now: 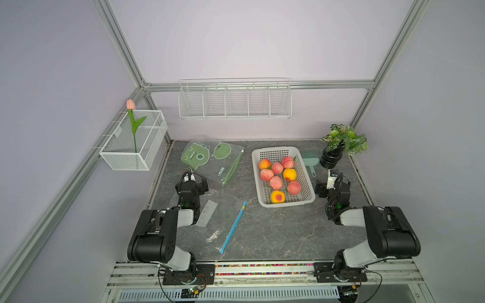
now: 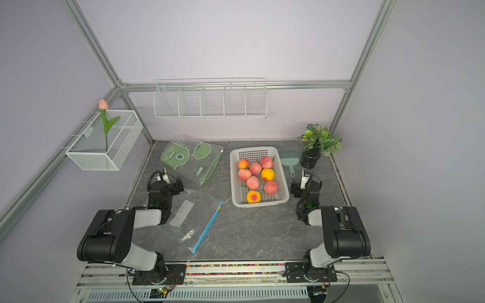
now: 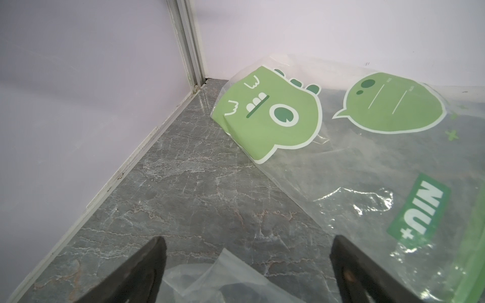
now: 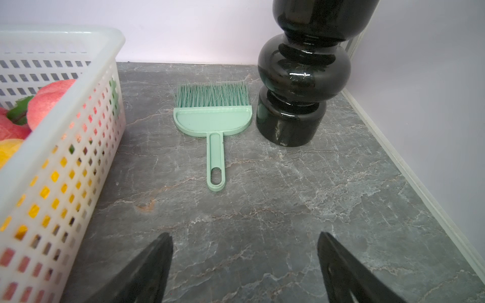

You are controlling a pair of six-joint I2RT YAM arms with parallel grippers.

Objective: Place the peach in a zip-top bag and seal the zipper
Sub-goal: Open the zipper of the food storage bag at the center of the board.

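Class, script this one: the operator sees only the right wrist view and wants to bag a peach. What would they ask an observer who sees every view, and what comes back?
Operator: I see a basket edge but no bag. Where is one?
Observer: A clear bag with a blue zipper lies flat on the robot's left, apart from the basket.
Operator: Is the left gripper busy?
Observer: No. The left gripper is open and empty, by that bag's far corner.
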